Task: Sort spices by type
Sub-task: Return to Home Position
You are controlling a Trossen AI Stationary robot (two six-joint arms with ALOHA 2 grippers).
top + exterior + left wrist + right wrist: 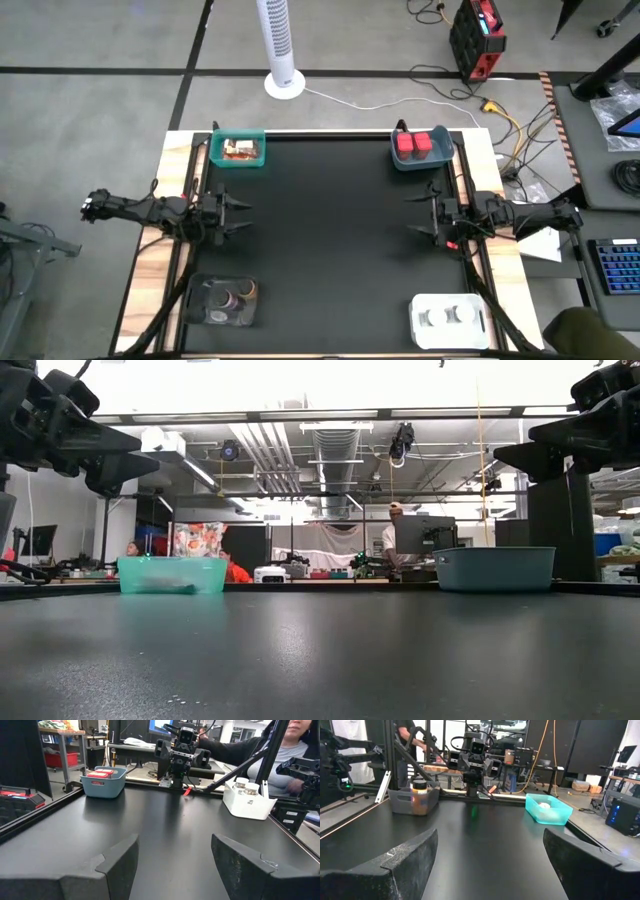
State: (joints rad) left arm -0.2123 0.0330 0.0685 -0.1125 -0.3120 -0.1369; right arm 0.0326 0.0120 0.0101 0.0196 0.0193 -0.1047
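Note:
Two red boxy containers [419, 144] sit in the blue-grey bin [420, 160] at the far right; they also show in the left wrist view [103, 772]. Orange and brown jars [240, 150] lie in the teal bin [237, 161] at the far left. Small jars [232, 297] stand in the clear tray [222, 318] at the near left. White-capped bottles [448, 316] lie in the white tray [448, 336] at the near right. My left gripper [243, 216] is open and empty at the table's left edge. My right gripper [412, 215] is open and empty at the right edge.
The black mat [325, 240] lies bare between the four corner containers. A person [280, 750] sits beyond the table's right side near the white tray [247, 802]. A white tower fan [280, 50] stands on the floor beyond the far edge.

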